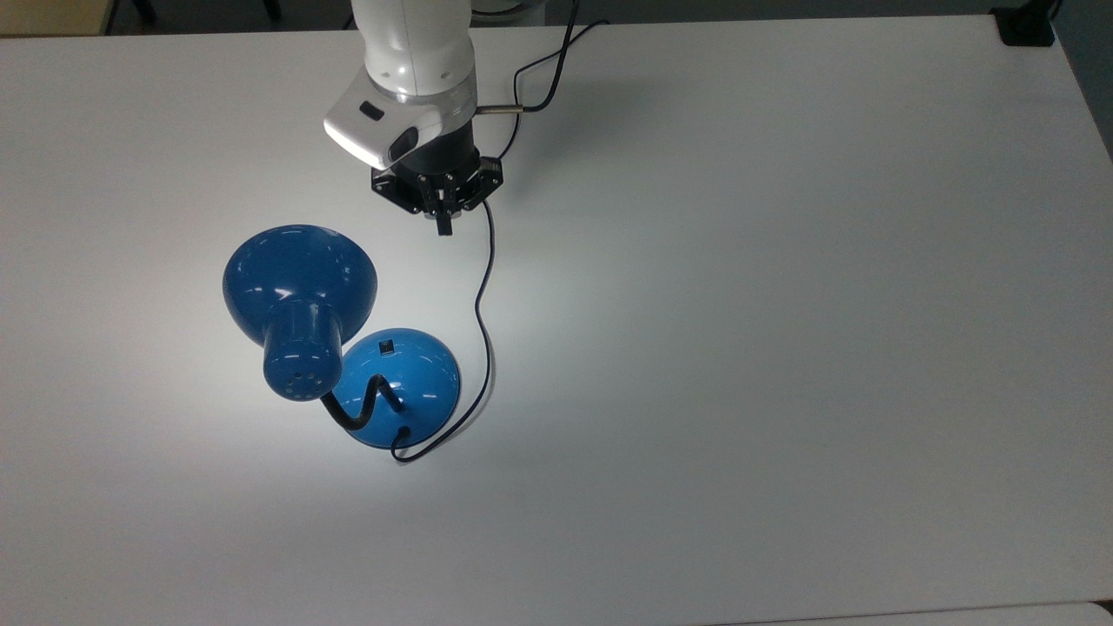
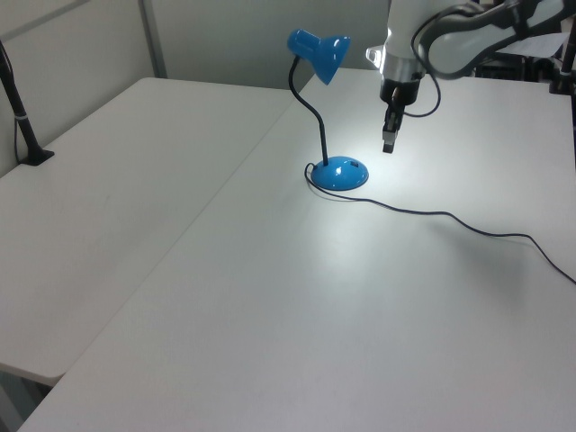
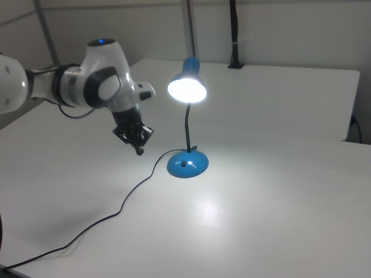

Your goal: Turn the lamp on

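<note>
The blue lamp (image 1: 300,278) stands on the white table (image 1: 783,348) with its shade (image 3: 187,88) glowing and a bright pool of light on the table under it. A small black switch (image 1: 386,347) sits on the round blue base (image 1: 417,387). My gripper (image 1: 443,228) is shut on nothing, hanging above the table and apart from the base, toward the top view's upper edge. In the left view the gripper (image 2: 389,144) is above and right of the base (image 2: 340,173). The right view has the gripper (image 3: 139,151) left of the base (image 3: 187,164).
The lamp's thin black cord (image 1: 483,296) runs from the base past the gripper and trails across the table (image 2: 450,216). A black post (image 2: 22,117) is clamped at the left view's far left edge. A black block (image 1: 1026,26) sits at the top view's upper right corner.
</note>
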Available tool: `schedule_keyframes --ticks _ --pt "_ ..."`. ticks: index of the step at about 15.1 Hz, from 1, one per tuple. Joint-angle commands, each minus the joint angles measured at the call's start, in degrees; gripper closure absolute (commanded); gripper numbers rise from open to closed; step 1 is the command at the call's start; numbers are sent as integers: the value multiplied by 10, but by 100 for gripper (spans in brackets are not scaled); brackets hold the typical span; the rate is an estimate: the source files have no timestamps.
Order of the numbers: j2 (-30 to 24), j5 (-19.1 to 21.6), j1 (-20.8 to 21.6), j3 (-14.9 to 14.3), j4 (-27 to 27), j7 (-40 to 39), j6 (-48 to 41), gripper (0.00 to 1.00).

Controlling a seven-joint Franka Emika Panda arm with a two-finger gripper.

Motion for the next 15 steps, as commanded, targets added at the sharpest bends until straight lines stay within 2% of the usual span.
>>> schedule_keyframes --ticks 1,2,4,6,8,9,10,15 --pt "-47 -7 17 -3 40 17 -114 94" --pt "-49 -7 19 -4 66 21 -151 89" --pt "-50 -5 21 -6 117 28 -219 70" --pt "-50 -3 21 -9 147 27 -259 56" --pt "-51 -3 19 -9 162 28 -268 24" --pt "-52 -3 17 -10 164 28 -268 14" --pt "-54 -3 16 -10 172 28 -268 0" --pt "-70 -3 13 -12 179 27 -291 0"
